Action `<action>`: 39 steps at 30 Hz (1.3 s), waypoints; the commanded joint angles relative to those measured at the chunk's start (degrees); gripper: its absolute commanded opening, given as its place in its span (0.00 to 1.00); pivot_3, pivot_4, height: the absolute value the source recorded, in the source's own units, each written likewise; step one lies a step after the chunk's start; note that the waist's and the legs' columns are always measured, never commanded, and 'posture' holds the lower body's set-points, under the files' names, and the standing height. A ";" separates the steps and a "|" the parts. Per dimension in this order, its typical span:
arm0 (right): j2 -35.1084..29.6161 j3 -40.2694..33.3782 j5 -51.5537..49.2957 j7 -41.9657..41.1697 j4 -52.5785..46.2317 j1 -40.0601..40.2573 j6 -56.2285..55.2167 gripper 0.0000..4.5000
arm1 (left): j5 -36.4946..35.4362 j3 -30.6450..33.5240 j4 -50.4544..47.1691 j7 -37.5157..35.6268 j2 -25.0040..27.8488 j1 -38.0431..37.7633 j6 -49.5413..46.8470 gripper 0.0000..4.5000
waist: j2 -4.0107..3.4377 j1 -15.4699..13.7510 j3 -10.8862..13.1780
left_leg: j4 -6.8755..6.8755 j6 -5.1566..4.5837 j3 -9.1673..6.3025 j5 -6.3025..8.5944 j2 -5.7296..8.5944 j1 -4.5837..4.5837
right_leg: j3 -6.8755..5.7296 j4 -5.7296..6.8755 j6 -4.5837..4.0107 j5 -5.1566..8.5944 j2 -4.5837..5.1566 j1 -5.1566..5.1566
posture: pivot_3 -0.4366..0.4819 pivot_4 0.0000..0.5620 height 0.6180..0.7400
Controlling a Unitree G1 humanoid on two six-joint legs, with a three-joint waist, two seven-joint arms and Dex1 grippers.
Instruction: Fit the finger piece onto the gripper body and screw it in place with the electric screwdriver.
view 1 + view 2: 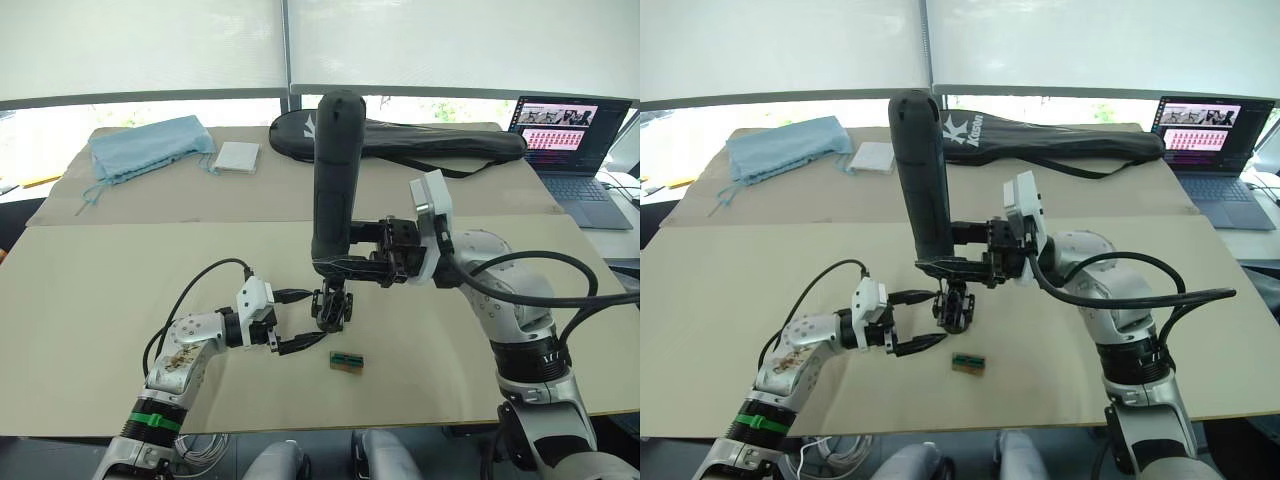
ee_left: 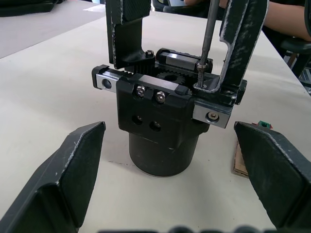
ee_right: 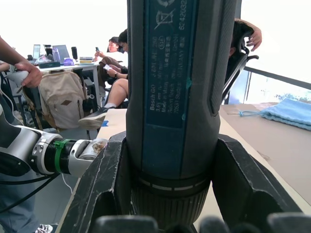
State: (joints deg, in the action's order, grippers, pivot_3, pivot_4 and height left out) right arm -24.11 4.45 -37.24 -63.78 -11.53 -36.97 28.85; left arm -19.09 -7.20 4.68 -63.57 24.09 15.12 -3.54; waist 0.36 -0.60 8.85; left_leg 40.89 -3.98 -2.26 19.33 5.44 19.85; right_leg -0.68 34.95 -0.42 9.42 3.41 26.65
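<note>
Nearest in the left eye view, small green-brown box [image 1: 346, 361] lies flat on the tan table [image 1: 100, 330], just near-right of the gripper body [image 1: 333, 305]. Gripper body stands upright mid-table. Left gripper [image 1: 297, 320] sits just left of it, fingers spread, holding nothing, tips pointing at the body. Right gripper [image 1: 352, 262] clamps the electric screwdriver [image 1: 335, 185] near its lower end; tool stands upright, bit end down over the gripper body. Far side: black racket bag [image 1: 400, 140], blue cloth [image 1: 150, 146] far left, white pad [image 1: 238, 156] beside it, laptop [image 1: 570, 140] far right. Left wrist view: gripper body [image 2: 163, 124] up close between the two spread fingers [image 2: 63, 179], apart from both. Thin metal bit [image 2: 209, 34] comes down onto a screw [image 2: 200, 77] at the top right of the body. Finger piece [image 2: 240, 43] stands upright on the rail beside that screw; a second black finger [image 2: 127, 29] stands on the other side. Right wrist view: screwdriver barrel [image 3: 175, 97] gripped tight between the right fingers [image 3: 104, 189]; left arm low at the side; people sit at desks behind.
</note>
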 commanded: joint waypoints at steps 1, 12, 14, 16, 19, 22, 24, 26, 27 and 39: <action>0.23 -0.53 -0.96 -0.30 -3.56 -0.38 -1.78 0.42 | 0.16 0.08 -0.19 0.00 -0.34 0.94 1.78 1.00 | 0.00 0.01 0.00 | 0.00 0.00 0.00 0.00 0.00 0.00 | 0.00 0.00 0.00 0.00 0.00 0.00 | 0.48 0.27 1.00; 0.38 0.18 -0.66 0.22 -4.18 0.17 -2.13 0.42 | 0.69 -0.55 1.78 -1.08 -0.62 1.59 3.97 1.00 | 0.00 0.02 0.00 | 0.00 0.00 0.00 0.00 0.00 0.00 | -0.01 0.00 0.00 0.00 0.00 0.00 | 0.48 0.27 1.00; 0.40 0.31 -0.45 0.35 -4.15 0.29 -2.22 0.42 | 0.67 -0.53 1.98 -1.36 -0.73 1.71 4.27 1.00 | 0.00 0.02 0.00 | 0.00 0.00 0.00 0.00 0.00 0.00 | -0.01 0.00 0.00 0.00 0.00 0.00 | 0.48 0.27 1.00; 0.54 0.39 -0.24 0.57 -4.07 0.34 -2.31 0.42 | 0.78 -0.55 2.14 -1.44 -0.79 1.81 4.49 1.00 | 0.00 0.02 0.00 | 0.00 0.00 0.00 0.00 0.00 0.00 | -0.01 0.00 0.00 0.00 0.00 0.00 | 0.48 0.27 1.00; 0.61 0.55 -0.01 0.73 -3.92 0.38 -2.46 0.42 | 0.86 -0.61 2.33 -1.42 -0.85 1.95 4.70 1.00 | 0.00 0.02 0.00 | 0.00 0.00 0.00 0.00 0.00 0.00 | 0.00 0.00 0.00 0.00 0.00 0.00 | 0.48 0.27 1.00; 0.63 0.64 0.07 0.90 -3.86 0.42 -2.43 0.42 | 1.00 -0.74 2.44 -1.23 -0.91 2.08 4.73 1.00 | 0.00 0.02 0.00 | 0.01 0.00 0.00 0.00 0.00 0.00 | -0.01 0.01 0.00 0.00 0.00 0.00 | 0.48 0.27 1.00; 0.65 0.67 0.13 0.96 -3.85 0.42 -2.37 0.42 | 1.25 -0.88 2.53 -0.97 -0.97 2.14 4.65 1.00 | 0.00 0.02 0.00 | 0.01 0.00 0.00 0.00 0.00 0.00 | -0.01 0.01 0.00 0.00 0.00 0.00 | 0.48 0.27 1.00; 0.64 0.66 0.13 0.98 -3.85 0.41 -2.24 0.42 | 1.76 -1.13 2.78 -0.55 -1.01 2.22 4.49 1.00 | 0.00 0.02 0.00 | 0.01 0.00 0.00 0.00 0.00 0.00 | -0.01 0.01 0.00 0.00 0.00 0.00 | 0.48 0.27 1.00; 0.64 0.64 0.15 1.02 -3.84 0.39 -2.18 0.42 | 2.03 -1.28 2.98 -0.32 -1.04 2.28 4.35 1.00 | 0.00 0.02 0.00 | 0.02 0.00 0.00 0.00 0.00 0.00 | -0.01 0.01 0.00 0.00 0.00 0.00 | 0.48 0.27 1.00; 0.47 0.73 0.10 1.10 -3.74 0.24 -1.71 0.42 | 5.48 -3.46 8.01 1.83 -2.73 3.89 5.40 1.00 | 0.00 -0.02 -0.01 | 0.03 0.00 0.00 0.00 0.00 0.00 | 0.00 0.02 0.00 0.00 0.00 -0.01 | 0.48 0.27 1.00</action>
State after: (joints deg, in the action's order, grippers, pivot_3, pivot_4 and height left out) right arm -23.75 5.96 -36.24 -62.80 -13.01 -36.27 28.10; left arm -14.08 -10.31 12.36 -62.12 21.82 17.99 0.75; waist 0.36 -0.62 8.84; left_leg 40.92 -3.98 -2.26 19.33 5.44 19.84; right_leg -0.69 34.97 -0.42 9.41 3.41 26.64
